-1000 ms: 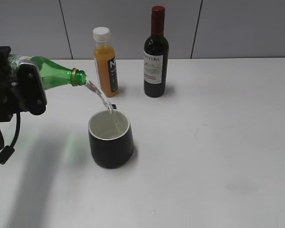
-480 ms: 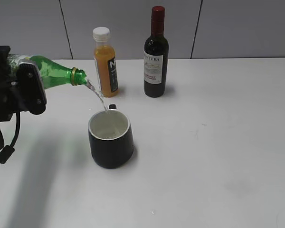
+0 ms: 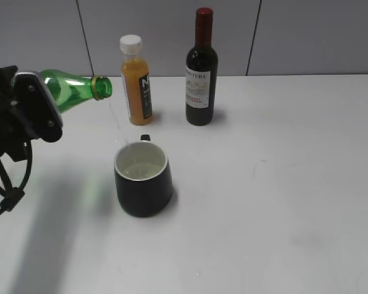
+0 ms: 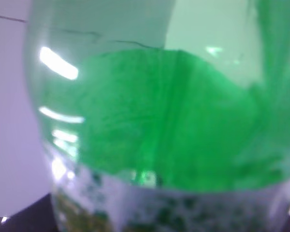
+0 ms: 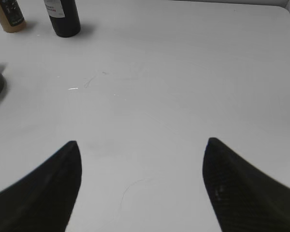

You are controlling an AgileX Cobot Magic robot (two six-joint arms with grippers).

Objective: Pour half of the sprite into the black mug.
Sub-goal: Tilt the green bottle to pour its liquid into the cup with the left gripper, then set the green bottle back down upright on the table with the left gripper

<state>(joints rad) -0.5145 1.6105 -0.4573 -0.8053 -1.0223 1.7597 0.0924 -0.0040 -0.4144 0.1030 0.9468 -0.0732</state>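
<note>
Green transparent plastic sprite bottle (image 3: 70, 90), held near-level in the left end effector (image 3: 24, 119) by the desk's left edge, mouth above and left of the squat black mug with white inside (image 3: 143, 179) toward the front. The stream seen a second ago has thinned to a trickle; bottle tipped back, so pouring seems ending. Orange juice bottle (image 3: 135, 79) and dark wine bottle (image 3: 201, 68) stand near the back edge, obstructing nothing. Right end effector (image 5: 142, 186): wide, empty.
</note>
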